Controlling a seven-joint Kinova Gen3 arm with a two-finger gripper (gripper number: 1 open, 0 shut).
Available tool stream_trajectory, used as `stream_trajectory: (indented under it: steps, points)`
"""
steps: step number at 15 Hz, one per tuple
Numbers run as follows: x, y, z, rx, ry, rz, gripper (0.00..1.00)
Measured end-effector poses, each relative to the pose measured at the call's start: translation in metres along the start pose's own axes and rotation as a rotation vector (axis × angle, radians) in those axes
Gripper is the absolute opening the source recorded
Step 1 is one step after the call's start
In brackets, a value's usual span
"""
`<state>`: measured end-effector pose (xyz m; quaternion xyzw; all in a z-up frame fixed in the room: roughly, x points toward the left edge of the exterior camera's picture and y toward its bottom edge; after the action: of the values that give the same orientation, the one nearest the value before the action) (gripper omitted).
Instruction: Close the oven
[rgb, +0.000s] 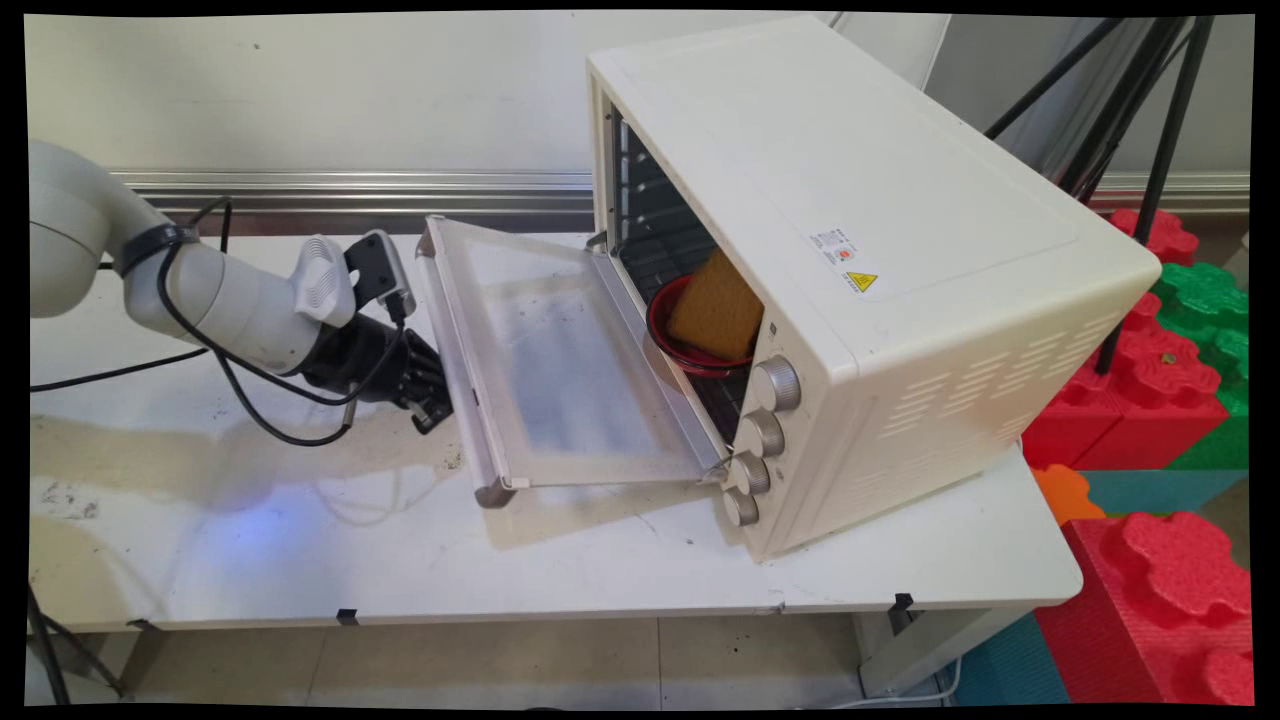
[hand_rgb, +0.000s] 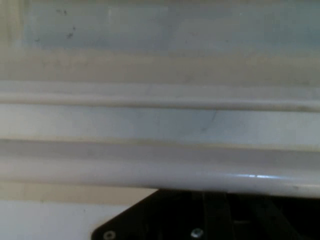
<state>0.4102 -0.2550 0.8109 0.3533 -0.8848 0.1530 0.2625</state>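
**Gripper at the handle of the open oven door**

The black two-finger gripper (rgb: 432, 408) sat low over the white table (rgb: 600, 570), right against the pale metal handle bar (rgb: 462, 380) that ran along the outer edge of the glass-paned oven door (rgb: 560, 370). The door hung folded down and open, its pane facing up. From the main view the fingers were hidden behind the handle, and in the hand view only the black linkage (hand_rgb: 215, 220) showed beneath the handle bar (hand_rgb: 160, 172), which crossed the whole picture; whether the jaws were apart, together or clamped on the bar could not be told.

The cream-coloured boxy toaster oven (rgb: 850, 270) stood on the table's right half, with four round silver knobs (rgb: 762, 432) in a column beside the opening. Inside it, on the rack, lay a red round bowl (rgb: 665, 330) with a tan square sponge (rgb: 715, 310) leaning in it.

Red and green foam blocks (rgb: 1170, 380) were stacked past the table's right end.
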Motion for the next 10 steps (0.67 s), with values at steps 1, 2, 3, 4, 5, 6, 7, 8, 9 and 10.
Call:
stream_trajectory:
  steps: [1, 2, 3, 4, 5, 6, 7, 8, 9, 10]
  points:
    - [0.002, 0.0, 0.001, 0.002, 0.009, -0.002, 0.0]
    - [0.004, 0.0, 0.002, 0.004, 0.017, -0.003, 0.0]
    - [0.005, 0.0, 0.001, 0.006, 0.024, -0.006, 0.0]
    - [0.007, 0.0, 0.001, 0.008, 0.031, -0.006, 0.0]
    - [0.012, -0.001, 0.002, 0.008, 0.043, -0.003, 0.0]
    - [0.014, -0.001, 0.001, 0.009, 0.051, -0.003, 0.0]
    - [0.018, -0.001, 0.0, 0.012, 0.064, -0.003, 0.0]
    - [0.021, -0.001, -0.002, 0.014, 0.073, -0.002, 0.0]
    - [0.025, -0.001, -0.004, 0.018, 0.087, -0.004, 0.0]
    - [0.029, -0.001, -0.005, 0.02, 0.097, -0.004, 0.0]
